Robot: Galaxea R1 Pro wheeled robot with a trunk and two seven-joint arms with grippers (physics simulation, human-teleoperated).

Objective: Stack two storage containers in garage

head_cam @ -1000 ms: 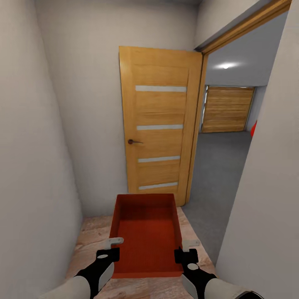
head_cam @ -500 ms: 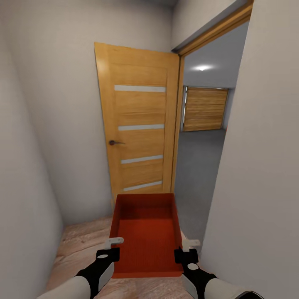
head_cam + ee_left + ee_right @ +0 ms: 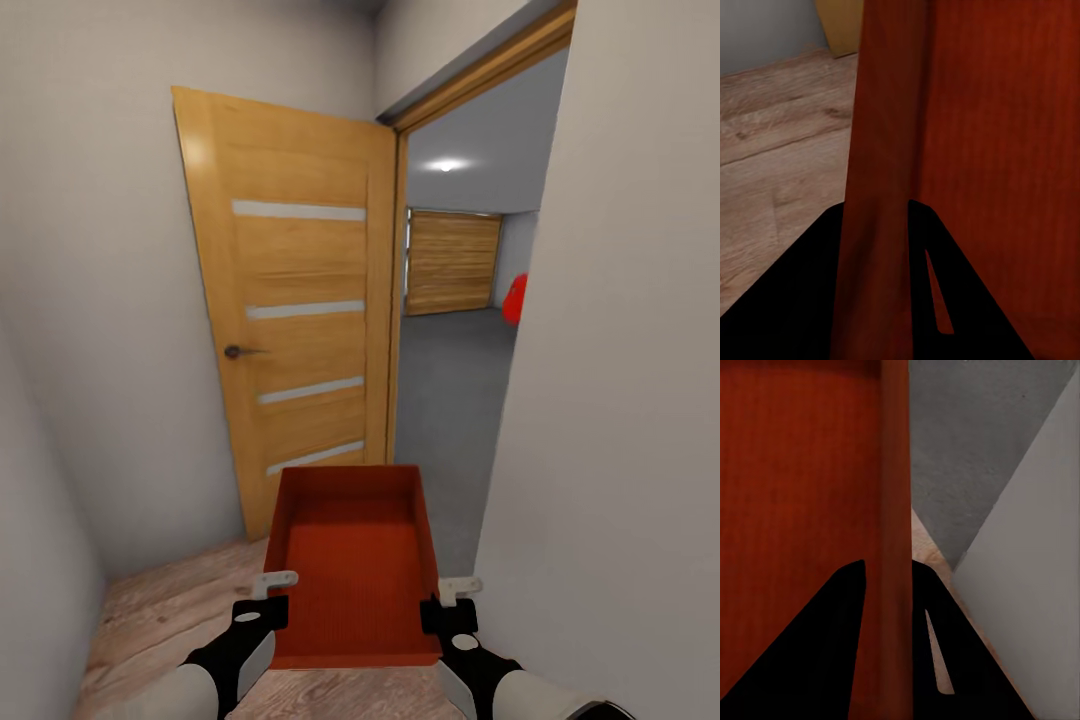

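1. One storage container (image 3: 352, 565), orange-red, open top, ribbed inside bottom, is held level in front of the robot, above the light wood plank floor (image 3: 150, 610) of a narrow pale-walled passage.
2. Left gripper (image 3: 262, 600): grips the container's left side wall near the near corner. In the left wrist view the two dark fingers (image 3: 802, 300) sit on either side of the thin red wall (image 3: 877, 187), pinching it.
3. Right gripper (image 3: 447, 603): grips the right side wall, opposite the left one. In the right wrist view the fingers (image 3: 817, 645) straddle the wall (image 3: 894, 510) and pinch it the same way.
4. Container is empty.
5. Ahead and left: an open wooden door (image 3: 295, 320) with four pale horizontal strips and a dark handle (image 3: 238, 351), swung back toward the passage wall.
6. Ahead and right: the doorway opens onto the garage, with dark grey concrete floor (image 3: 450, 390), a horizontal wood-plank door (image 3: 450, 262) at the far end, and a ceiling light (image 3: 447, 165).
7. A sliver of something red (image 3: 514, 298) shows at the doorway's right edge; too little visible to identify.
8. A pale wall (image 3: 620, 400) stands close on the robot's right.
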